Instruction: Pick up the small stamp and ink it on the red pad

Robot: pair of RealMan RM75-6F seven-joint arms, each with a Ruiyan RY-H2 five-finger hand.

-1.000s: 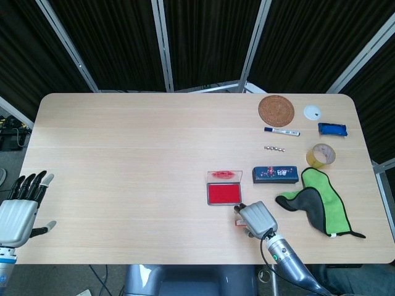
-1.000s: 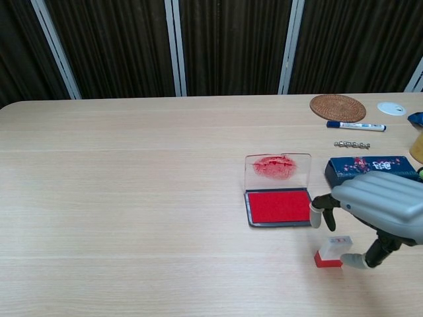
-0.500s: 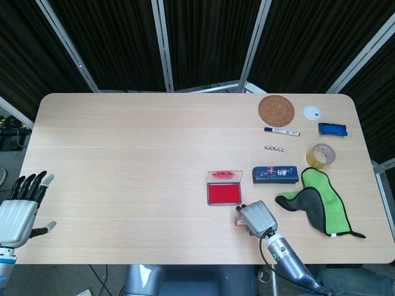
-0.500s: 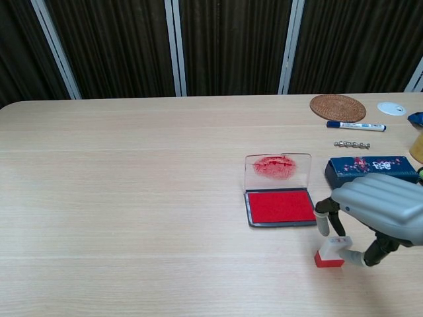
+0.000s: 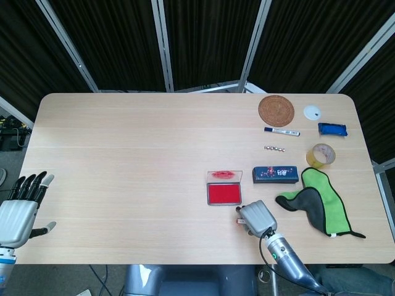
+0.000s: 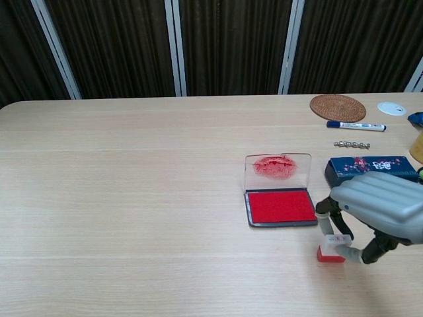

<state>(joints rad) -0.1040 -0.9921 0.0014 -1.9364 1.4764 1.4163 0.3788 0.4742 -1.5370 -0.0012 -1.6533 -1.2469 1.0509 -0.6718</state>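
stamp: was pinched by the right hand, on the table
pad: was left open, near the stamp
left hand: fingers were spread, nothing was held

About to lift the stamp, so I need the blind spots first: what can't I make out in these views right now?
- Small stamp, head view: almost wholly hidden under the right hand.
- Chest view: its red base is in sight, but whether it has left the table is unclear; fingers cover part of its white top.
- Left hand: cut by the head view's left edge, absent from the chest view.
- Print on the stamp's label: too small to read.
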